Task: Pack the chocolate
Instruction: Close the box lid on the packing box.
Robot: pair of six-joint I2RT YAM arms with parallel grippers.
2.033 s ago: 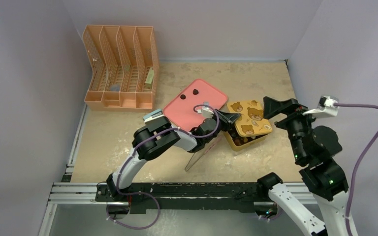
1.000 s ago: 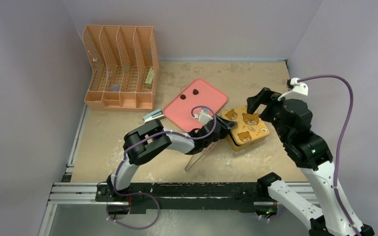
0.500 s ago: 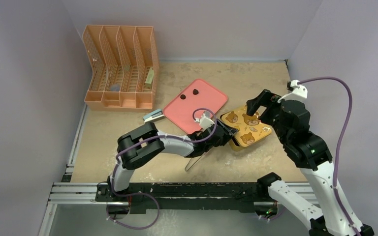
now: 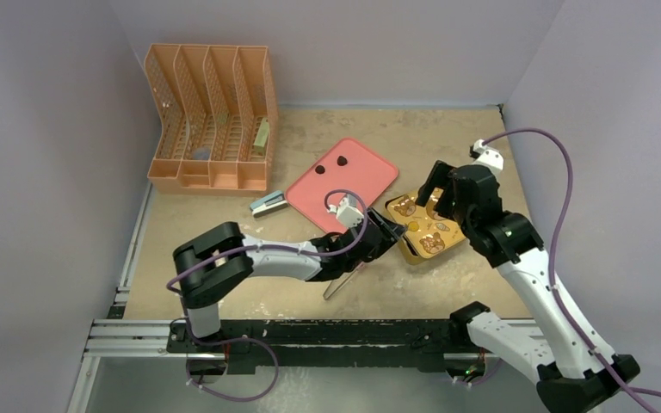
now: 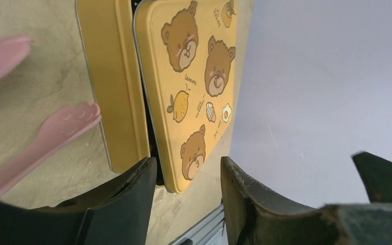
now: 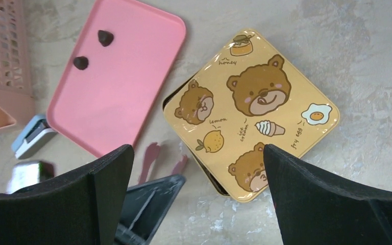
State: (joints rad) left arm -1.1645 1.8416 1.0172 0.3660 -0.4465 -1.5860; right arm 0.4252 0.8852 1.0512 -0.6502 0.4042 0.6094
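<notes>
Counter (image 4: 447, 138): organizer (image 4: 211, 116) at 10 o'clock. Tray (image 4: 357, 185) at centre, two chocolate pieces (image 4: 342, 160) on it. Stapler (image 4: 267, 203) at the tray's 8 o'clock, lidded box (image 4: 426, 228) at its 4 o'clock.

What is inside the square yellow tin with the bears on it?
Only a dark gap shows where the bear-printed lid sits askew on the gold box; the lid covers any contents.

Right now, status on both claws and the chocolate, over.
Left claw open at corner of yellow bear-print metal lid. Right claw open above it. Two dark chocolate pieces loose on pink plastic tray. Lid mostly covers gold box, in the way.
</notes>
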